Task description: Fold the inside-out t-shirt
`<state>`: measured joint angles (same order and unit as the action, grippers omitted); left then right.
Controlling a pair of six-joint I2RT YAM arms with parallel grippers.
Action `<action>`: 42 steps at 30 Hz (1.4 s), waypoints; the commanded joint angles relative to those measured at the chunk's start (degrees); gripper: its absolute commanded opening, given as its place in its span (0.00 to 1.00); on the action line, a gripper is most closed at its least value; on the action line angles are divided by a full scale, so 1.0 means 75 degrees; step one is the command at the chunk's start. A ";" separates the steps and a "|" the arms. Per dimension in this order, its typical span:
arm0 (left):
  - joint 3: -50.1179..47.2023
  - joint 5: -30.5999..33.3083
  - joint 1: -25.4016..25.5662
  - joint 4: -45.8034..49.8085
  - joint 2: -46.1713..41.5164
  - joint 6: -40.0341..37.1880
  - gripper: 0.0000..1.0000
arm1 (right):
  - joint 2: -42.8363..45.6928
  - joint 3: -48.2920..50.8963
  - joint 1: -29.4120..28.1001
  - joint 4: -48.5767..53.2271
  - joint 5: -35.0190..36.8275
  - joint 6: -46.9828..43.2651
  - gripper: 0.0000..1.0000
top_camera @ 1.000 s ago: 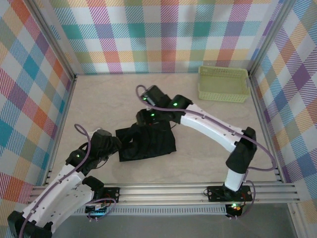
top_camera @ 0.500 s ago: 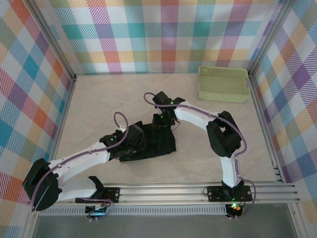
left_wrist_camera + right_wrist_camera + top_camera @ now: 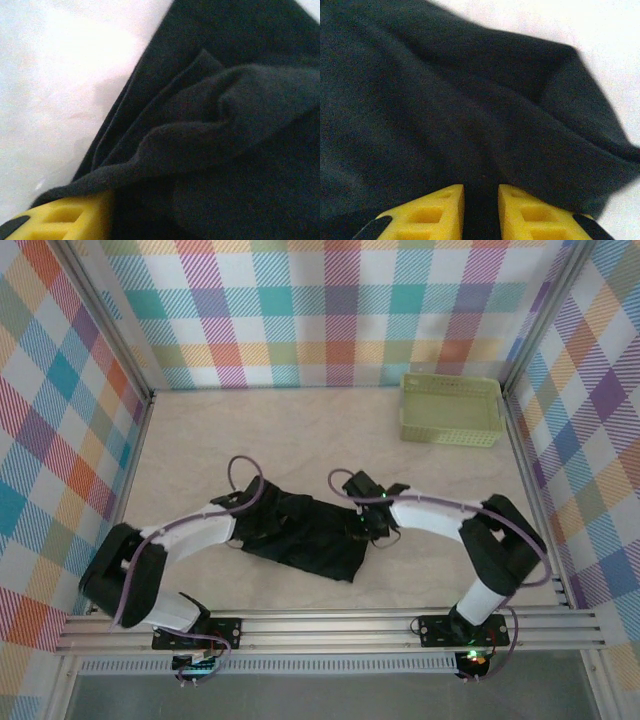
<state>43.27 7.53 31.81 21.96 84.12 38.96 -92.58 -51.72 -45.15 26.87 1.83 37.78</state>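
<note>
– So, from above, what is the setting?
– A pale beige table [image 3: 300, 430] boxed in by plaid walls [image 3: 340, 310], with a metal rail [image 3: 330, 625] along the near edge and a pale green plastic basket [image 3: 450, 436] in the far right corner.
– And the inside-out t-shirt [image 3: 310, 535]?
– It lies bunched on the near middle of the table, well apart from the basket. Its long axis slants from far-left to near-right. The left gripper [image 3: 258, 512] is at its left end and the right gripper [image 3: 368, 523] at its right end.
– What does the left wrist show?
– Black cloth [image 3: 225, 125] in soft folds, its edge slanting across the table [image 3: 50, 75]. The cloth drapes over one yellow finger [image 3: 65, 222]. I cannot tell whether those jaws are open or closed.
– And the right wrist?
– The right gripper [image 3: 480, 192] has both yellow fingers drawn near together, with the shirt [image 3: 445, 100] beneath them. Bare table [image 3: 600, 40] shows past the shirt's corner.
</note>
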 commanded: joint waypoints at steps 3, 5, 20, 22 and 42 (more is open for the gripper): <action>0.1544 -0.0810 -0.0052 -0.0368 0.1335 -0.1457 0.44 | 0.1053 0.0755 -0.1265 0.0178 0.0086 0.1532 0.25; 0.2196 -0.0954 -0.0010 -0.0018 0.1566 -0.1804 0.44 | 0.1497 0.0669 -0.1419 0.0314 0.0086 0.1565 0.26; 0.0862 -0.0051 0.0188 0.0836 -0.1284 -0.1568 0.63 | 0.0170 -0.2159 -0.0016 0.0228 0.0285 -0.1904 0.50; 0.0726 -0.0014 0.0188 0.0742 -0.1174 -0.1586 0.66 | -0.0275 -0.2516 -0.0017 0.0339 0.0348 -0.2047 0.52; 0.0443 0.0417 -0.1166 0.0237 -0.0351 -0.0793 0.25 | -0.3045 -0.5566 0.0760 0.1190 0.0806 -0.2365 0.13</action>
<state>48.03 10.04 24.10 24.73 82.08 31.73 -113.36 -90.96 -40.60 33.19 8.12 20.08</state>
